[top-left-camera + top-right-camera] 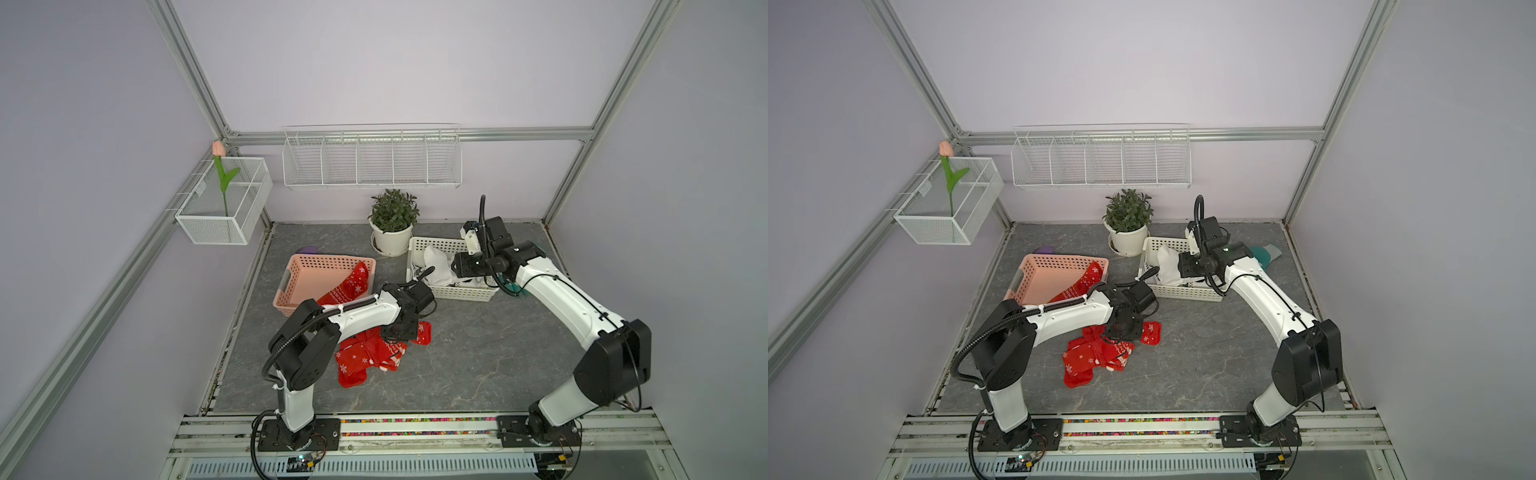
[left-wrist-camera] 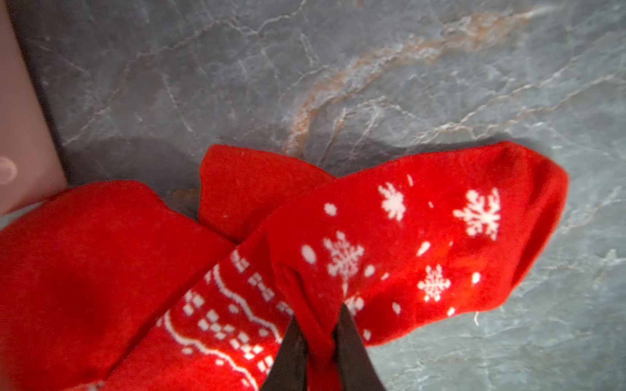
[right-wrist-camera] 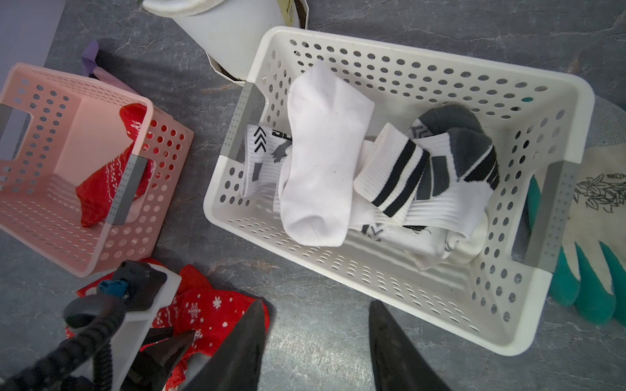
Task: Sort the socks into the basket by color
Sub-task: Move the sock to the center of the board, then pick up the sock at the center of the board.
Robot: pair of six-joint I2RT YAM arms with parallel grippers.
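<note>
1. Left gripper [image 2: 318, 318]: pinching a fold of red snowflake sock [image 2: 423, 237], low over the red sock pile [image 1: 361, 361].
2. Pink basket [image 1: 320, 262]: at 10 o'clock from that grip in a top view; left arm nearer.
3. Right gripper [image 3: 316, 303]: spread, empty, by white basket [image 3: 423, 50].

Legible markings in view: no full word or number that I can read from my station.

The white ribbed sock with black and grey marks [image 3: 262, 149], at one grey-handled end of the white perforated plastic basket [image 3: 423, 325], bears a stack of black chevrons. Next to them a black printed word begins, but the plain white sock [image 3: 321, 152] covers most of it and I cannot make out the letters. The cream knit glove with teal-coated fingers [image 3: 596, 210], just outside the basket, carries a black line-drawn leafy emblem with a small line of characters, too fine to read. The pale yellow tag [image 3: 291, 13] beside the white round plant pot [image 3: 230, 30] shows dark print, also illegible.
</note>
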